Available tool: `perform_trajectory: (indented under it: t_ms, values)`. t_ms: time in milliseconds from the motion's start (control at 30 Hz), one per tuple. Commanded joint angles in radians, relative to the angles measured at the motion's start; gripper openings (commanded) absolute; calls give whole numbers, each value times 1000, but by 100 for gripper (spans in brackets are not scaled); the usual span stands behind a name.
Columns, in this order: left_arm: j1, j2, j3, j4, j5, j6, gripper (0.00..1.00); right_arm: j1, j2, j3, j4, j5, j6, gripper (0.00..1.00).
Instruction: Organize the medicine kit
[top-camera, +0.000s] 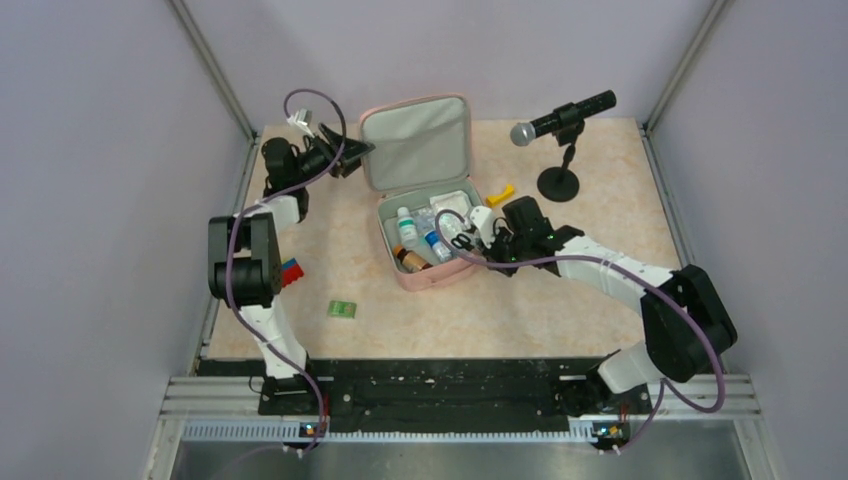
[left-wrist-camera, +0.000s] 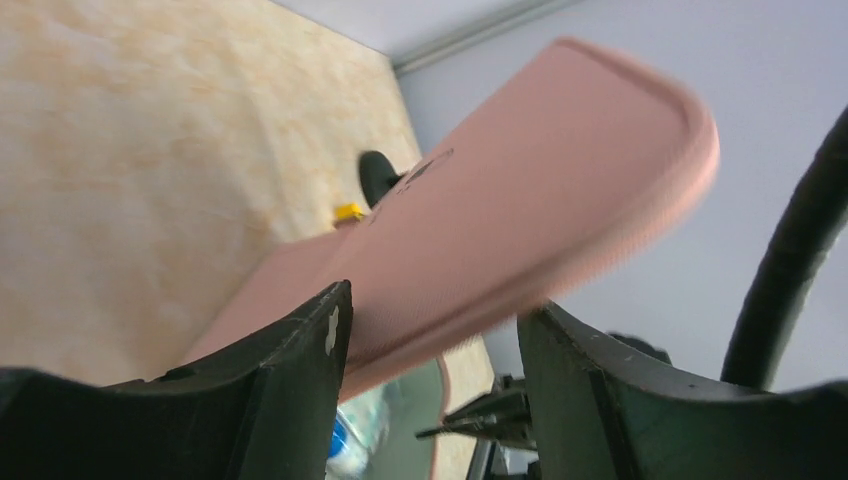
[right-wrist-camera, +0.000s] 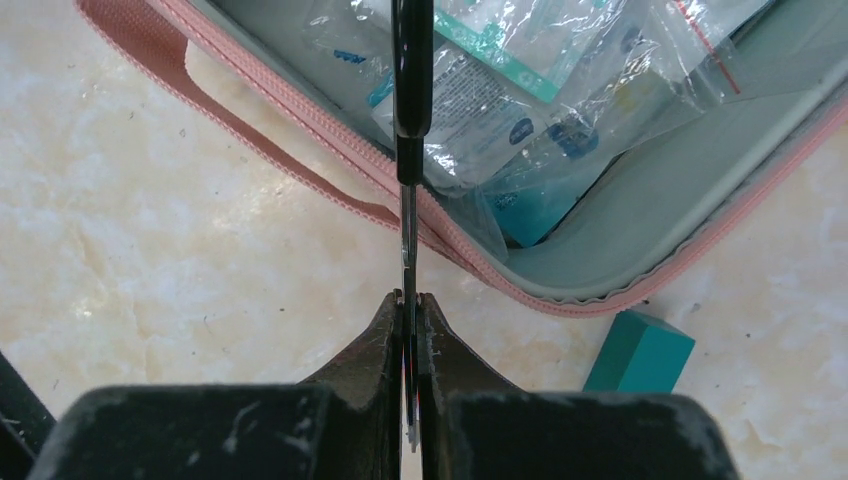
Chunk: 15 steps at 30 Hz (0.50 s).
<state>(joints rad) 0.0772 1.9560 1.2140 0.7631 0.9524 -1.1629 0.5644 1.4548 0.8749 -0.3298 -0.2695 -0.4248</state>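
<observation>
- From above, the medicine kit (top-camera: 415, 140) sits toward the back of the surface with its lid stood up, so the tray is open to you. Your left gripper (top-camera: 352, 153) is at the lid's left edge, probably to keep it from dropping shut. Your right gripper (top-camera: 478, 230) hangs over the tray's right side carrying scissors (top-camera: 458, 238), beside the bottles (top-camera: 405, 222) lying in the tray. A green packet (top-camera: 343, 308) lies loose on the surface, well apart from the kit.
- In the left wrist view, the fingers (left-wrist-camera: 300, 380) stand spread with the pink lid's near edge in the gap. You cannot tell whether they bear on it.
- In the right wrist view, the gripper is clenched on the scissors' metal blade. The handle points out over the bagged packets (right-wrist-camera: 500, 90) in the kit, so I judge your next move is to lower the scissors in. A teal box (right-wrist-camera: 640, 350) lies outside, just beside the kit's corner.
</observation>
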Motion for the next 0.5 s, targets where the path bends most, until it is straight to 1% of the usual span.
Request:
perform_trajectory:
  t_ms: [0,67,133,200,233,267,333,400,467]
  values:
    - [-32,-140,-121,164,72,1,66,-14,14,8,134,67,-8,0]
    - [-35,-216,-200,167,74,27,66,-14,36,24,149,80,-20,0]
    - [-34,-290,-261,135,81,75,67,-14,55,47,162,80,-29,0]
    - [-35,-371,-292,24,84,178,68,-17,81,68,184,68,-29,0]
    - [-35,-418,-301,-67,75,273,68,-20,96,78,194,63,-29,0]
    - [-37,-458,-308,-138,67,317,69,-20,113,92,202,55,-29,0]
    - [-45,-542,-325,-271,53,483,69,-20,146,118,223,36,-29,0]
    - [-57,-618,-337,-401,4,615,70,-18,175,149,232,17,-30,0]
    - [-62,-678,-351,-457,-40,686,72,-19,195,194,213,-6,-35,0]
